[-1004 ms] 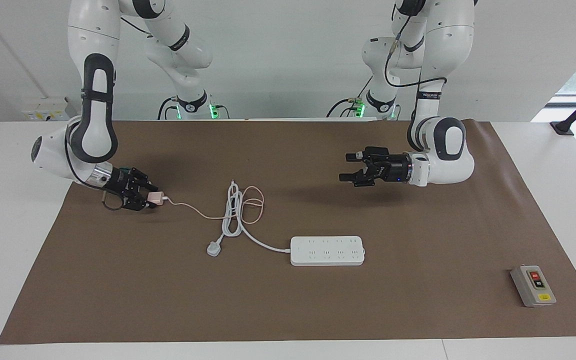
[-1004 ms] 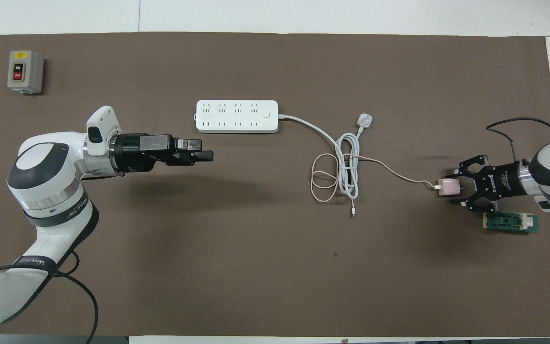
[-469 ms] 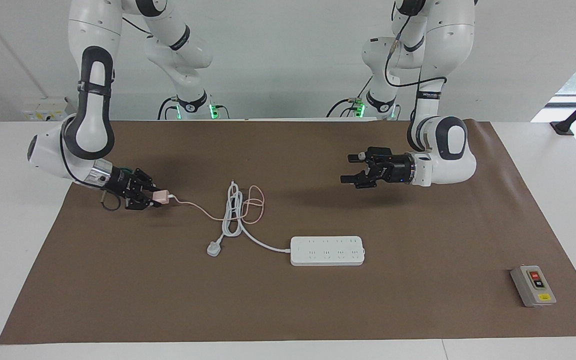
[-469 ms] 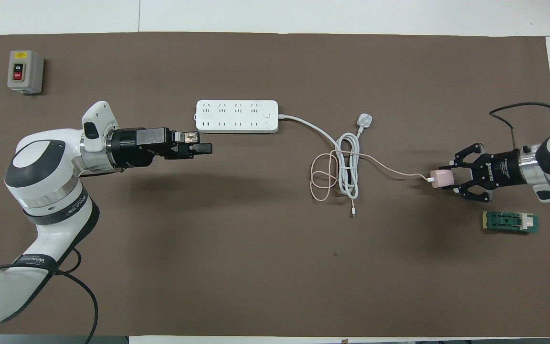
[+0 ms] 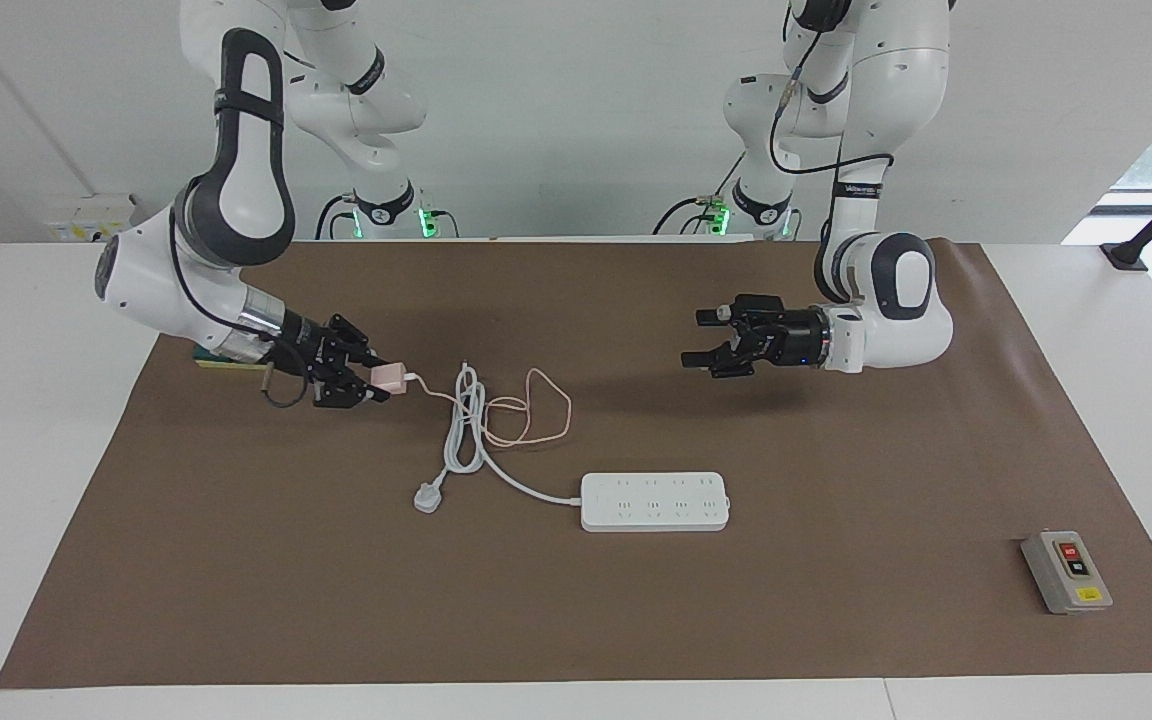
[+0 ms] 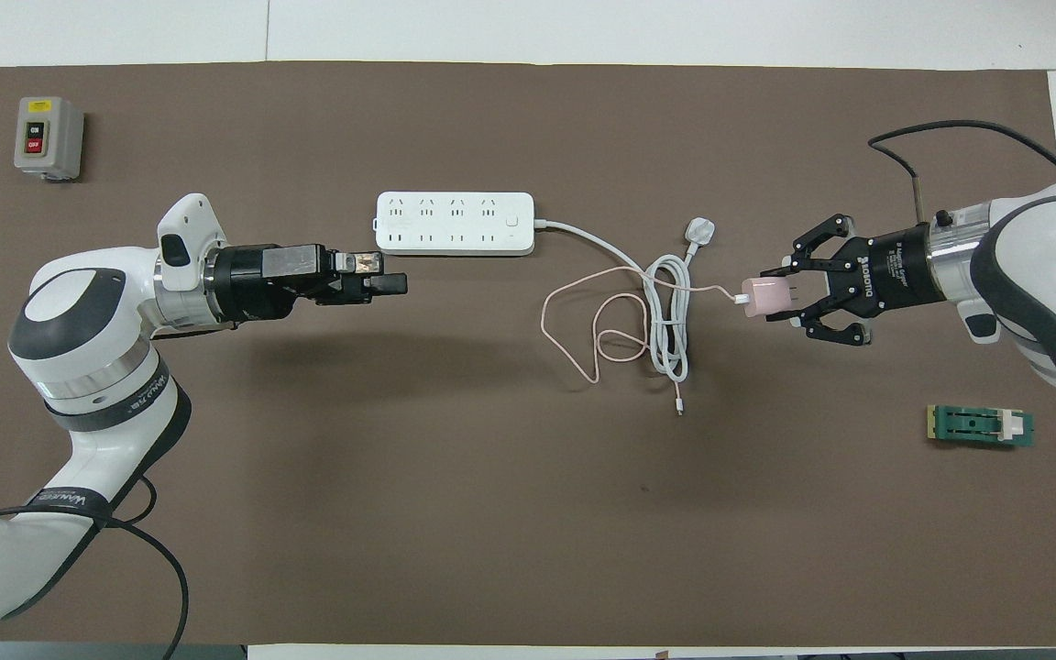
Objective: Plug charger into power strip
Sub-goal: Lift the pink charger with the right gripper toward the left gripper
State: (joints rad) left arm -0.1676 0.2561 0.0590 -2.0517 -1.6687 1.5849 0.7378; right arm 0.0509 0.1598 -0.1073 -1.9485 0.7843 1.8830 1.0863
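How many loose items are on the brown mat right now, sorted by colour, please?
White: 1, the long flat white power strip with cord.
Pink: 1, the small pale pink cube charger with cable.
Grey: 1, the grey switch box.
Green: 1, the flat green block.
Total: 4

You can read "ROBOTIQ" on the right gripper (image 6: 783, 298), and "ON" and "OFF" on the switch box (image 6: 48, 137).

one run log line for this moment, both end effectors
right end effector: shut on charger, lifted over mat | left end effector: open, waiting | power strip: sockets empty
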